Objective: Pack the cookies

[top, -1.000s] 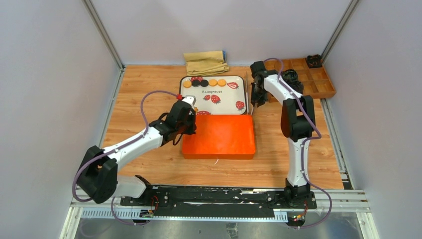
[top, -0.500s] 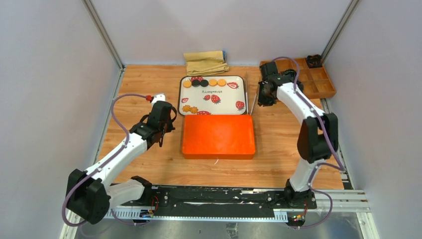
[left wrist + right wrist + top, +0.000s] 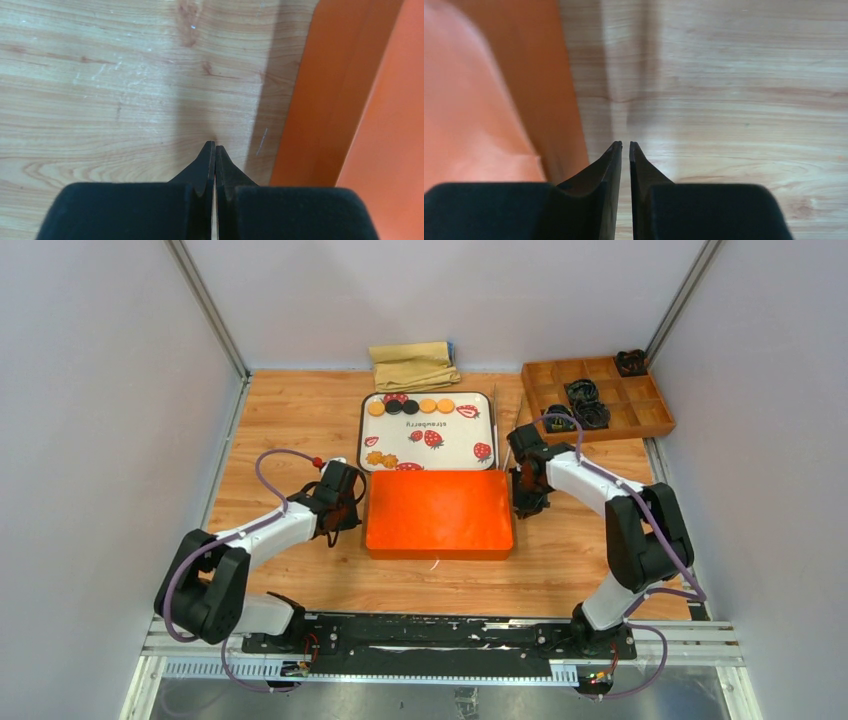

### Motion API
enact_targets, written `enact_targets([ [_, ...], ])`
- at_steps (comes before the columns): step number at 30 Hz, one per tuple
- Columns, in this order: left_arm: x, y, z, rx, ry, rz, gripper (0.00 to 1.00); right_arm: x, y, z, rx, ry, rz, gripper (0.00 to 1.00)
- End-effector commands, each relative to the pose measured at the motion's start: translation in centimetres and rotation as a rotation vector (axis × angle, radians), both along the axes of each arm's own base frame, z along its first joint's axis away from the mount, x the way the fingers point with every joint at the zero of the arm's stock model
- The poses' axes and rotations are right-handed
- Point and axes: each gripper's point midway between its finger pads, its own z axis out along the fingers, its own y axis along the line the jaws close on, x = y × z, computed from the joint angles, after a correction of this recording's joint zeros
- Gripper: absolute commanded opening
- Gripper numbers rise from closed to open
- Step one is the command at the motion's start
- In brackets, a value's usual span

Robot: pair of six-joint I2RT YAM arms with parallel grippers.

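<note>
The left gripper has its fingertips pressed together on nothing, low over the wooden table, just beside the orange box's left side. The right gripper, a thin gap between its tips, is empty by the box's right side. The cookies lie in the strawberry tray behind the box

The light wooden table carries an orange rectangular box at its middle. A white strawberry-printed tray lies just behind the box, their edges meeting. A thin stick lies beside the tray's right edge. A folded tan cloth sits at the far edge, and a wooden compartment tray occupies the far right corner.
</note>
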Motion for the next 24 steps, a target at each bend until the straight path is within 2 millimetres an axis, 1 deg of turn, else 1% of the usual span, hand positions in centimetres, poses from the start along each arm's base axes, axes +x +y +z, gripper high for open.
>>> enact_targets([
  [1, 0.9, -1.2, 0.1, -0.065, -0.042, -0.011, 0.00, -0.5, 3.1, -0.2, 0.030, -0.024, 0.057, 0.16],
  [5, 0.5, -1.3, 0.1, -0.076, -0.041, -0.019, 0.00, -1.6, 5.3, -0.1, 0.038, -0.020, 0.117, 0.15],
  [10, -0.2, -1.2, 1.0, -0.088, -0.051, -0.027, 0.00, -2.8, 8.0, 0.2, 0.050, -0.015, 0.185, 0.15],
  [12, -0.5, -1.1, 1.6, -0.095, -0.063, -0.027, 0.00, -3.1, 8.8, 0.1, 0.044, -0.010, 0.202, 0.15],
  [17, -1.3, -0.6, 3.1, -0.105, -0.094, -0.027, 0.00, -3.2, 10.1, -0.2, 0.049, -0.005, 0.222, 0.15],
  [20, -1.3, -0.4, 3.7, -0.102, -0.121, -0.028, 0.00, -3.5, 10.7, 0.1, 0.048, -0.008, 0.236, 0.15],
  [24, -1.0, -0.5, 3.3, -0.089, -0.113, -0.039, 0.00, -3.9, 10.4, 0.1, 0.023, -0.007, 0.223, 0.15],
])
